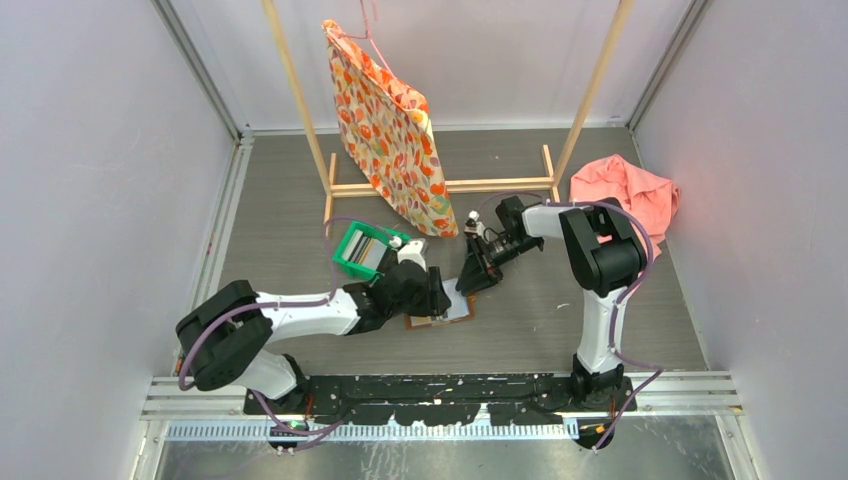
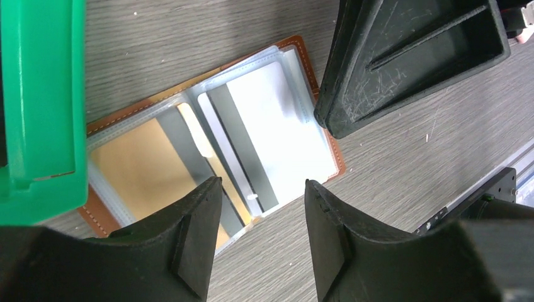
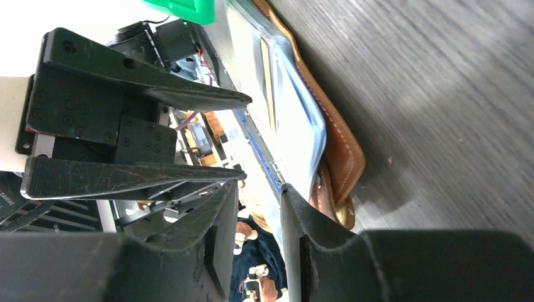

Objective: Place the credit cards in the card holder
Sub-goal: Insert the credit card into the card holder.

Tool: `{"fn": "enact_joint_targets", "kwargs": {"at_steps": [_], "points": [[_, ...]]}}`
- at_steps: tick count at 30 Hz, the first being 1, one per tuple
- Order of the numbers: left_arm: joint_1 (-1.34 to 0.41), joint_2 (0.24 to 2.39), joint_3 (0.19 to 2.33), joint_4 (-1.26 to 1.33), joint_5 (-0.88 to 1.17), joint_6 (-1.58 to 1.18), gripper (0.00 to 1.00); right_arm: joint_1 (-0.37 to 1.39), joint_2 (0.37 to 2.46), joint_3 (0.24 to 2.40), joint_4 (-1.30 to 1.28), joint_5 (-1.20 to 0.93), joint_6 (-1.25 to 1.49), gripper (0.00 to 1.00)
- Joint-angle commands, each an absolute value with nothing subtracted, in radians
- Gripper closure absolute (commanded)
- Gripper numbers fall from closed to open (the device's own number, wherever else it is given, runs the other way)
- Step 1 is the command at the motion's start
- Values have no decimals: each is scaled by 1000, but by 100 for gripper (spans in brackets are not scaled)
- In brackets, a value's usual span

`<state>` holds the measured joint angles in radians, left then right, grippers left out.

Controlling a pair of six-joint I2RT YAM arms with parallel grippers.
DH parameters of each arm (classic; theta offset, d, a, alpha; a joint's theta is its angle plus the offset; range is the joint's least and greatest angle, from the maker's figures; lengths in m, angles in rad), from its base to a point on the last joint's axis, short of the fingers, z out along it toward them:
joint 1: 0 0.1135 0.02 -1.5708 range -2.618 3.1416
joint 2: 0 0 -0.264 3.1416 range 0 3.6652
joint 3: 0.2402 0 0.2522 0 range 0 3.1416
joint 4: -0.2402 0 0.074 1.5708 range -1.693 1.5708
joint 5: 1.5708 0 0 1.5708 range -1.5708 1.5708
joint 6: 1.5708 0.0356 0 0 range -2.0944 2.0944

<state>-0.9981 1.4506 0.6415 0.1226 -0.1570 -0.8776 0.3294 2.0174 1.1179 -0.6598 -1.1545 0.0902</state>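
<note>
My left fingers spread, empty, above open wallet. Right fingers at its edge, grip unclear. Pin wallet flat, feed cards squarely.

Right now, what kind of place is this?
Probably a robot test booth: plain white walls around a grey tabletop, two robot arms bolted at its edge, a wooden rack holding a floral bag.

Green bin sits near a hanging floral bag.
</note>
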Motion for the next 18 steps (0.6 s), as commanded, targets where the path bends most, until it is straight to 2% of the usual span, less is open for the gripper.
{"fn": "enact_joint_targets", "kwargs": {"at_steps": [1, 18], "points": [[-987, 1411, 599, 196, -157, -857, 47, 345, 2024, 1127, -652, -1109, 101, 64], [-966, 1429, 553, 241, -121, -868, 44, 357, 2038, 1128, -664, -1021, 94, 61]]}}
